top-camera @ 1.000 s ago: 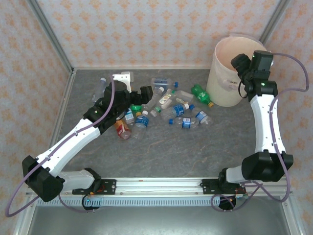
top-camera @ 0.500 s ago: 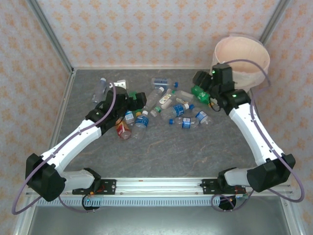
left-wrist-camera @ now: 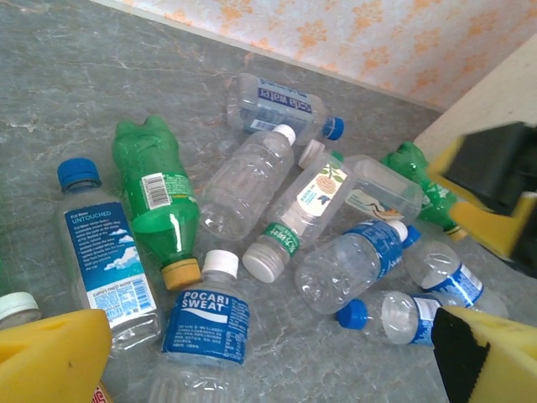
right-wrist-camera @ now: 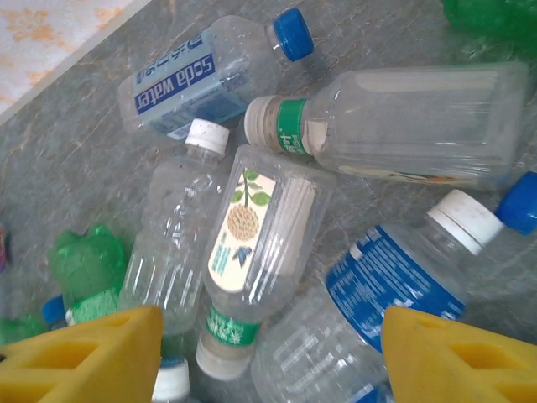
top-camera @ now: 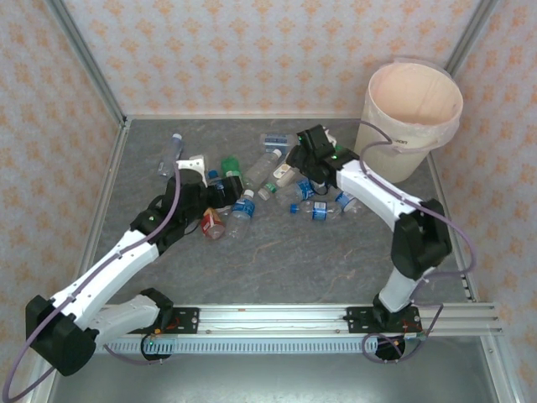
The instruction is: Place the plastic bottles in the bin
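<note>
Mid-table the bottles point(top-camera: 277, 180) lie heaped, bin point(top-camera: 415, 117) at their 2 o'clock, left gripper point(left-wrist-camera: 264, 336) at their 9 o'clock and right gripper point(right-wrist-camera: 268, 323) over the 1 o'clock edge, both spread apart.

Table point(top-camera: 294, 260): near half bare, free passage along the front. Centre: bottles point(top-camera: 243, 206) heaped close, many touching, narrow gaps only. Bin point(top-camera: 415, 92): far right corner, mouth open from above. Right arm point(top-camera: 373, 191) lies across between heap and bin.

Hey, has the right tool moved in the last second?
Yes. The right tool left its spot over the bin and swung left, now low over the bottles beside it.
</note>
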Available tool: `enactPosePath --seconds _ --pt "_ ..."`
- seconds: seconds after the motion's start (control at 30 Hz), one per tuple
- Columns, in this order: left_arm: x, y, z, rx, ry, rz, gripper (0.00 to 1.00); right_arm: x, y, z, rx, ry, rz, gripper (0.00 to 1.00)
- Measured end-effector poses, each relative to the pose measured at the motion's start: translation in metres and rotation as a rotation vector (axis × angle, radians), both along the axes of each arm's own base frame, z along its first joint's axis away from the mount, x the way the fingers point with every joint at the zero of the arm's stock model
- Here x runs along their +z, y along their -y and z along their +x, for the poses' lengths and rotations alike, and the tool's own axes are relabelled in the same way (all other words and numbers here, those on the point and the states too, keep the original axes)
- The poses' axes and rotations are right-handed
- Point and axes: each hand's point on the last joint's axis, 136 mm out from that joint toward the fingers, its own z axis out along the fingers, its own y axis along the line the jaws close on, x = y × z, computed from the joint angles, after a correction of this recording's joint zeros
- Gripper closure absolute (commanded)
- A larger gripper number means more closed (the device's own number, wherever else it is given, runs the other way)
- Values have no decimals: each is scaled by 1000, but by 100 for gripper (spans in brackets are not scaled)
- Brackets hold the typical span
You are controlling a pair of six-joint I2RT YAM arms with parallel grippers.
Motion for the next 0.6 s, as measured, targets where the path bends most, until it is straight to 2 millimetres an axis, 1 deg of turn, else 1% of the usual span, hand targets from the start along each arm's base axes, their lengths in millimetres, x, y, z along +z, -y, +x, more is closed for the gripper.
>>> enactPosePath --seconds 0.1,0.23,0.47,0.6 --pt "5 -1 -4 -5 14 -14 1 -7 -9 14 -32 -11 7 32" --pt "11 -2 -7 -5 33 -24 1 -17 -17 26 -63 -32 17 32" --pt "14 -4 -10 -5 43 -28 1 -51 -24 41 -101 -91 -14 32" --pt "15 -4 -10 -7 45 -25 1 -63 -30 53 -109 -107 -24 33"
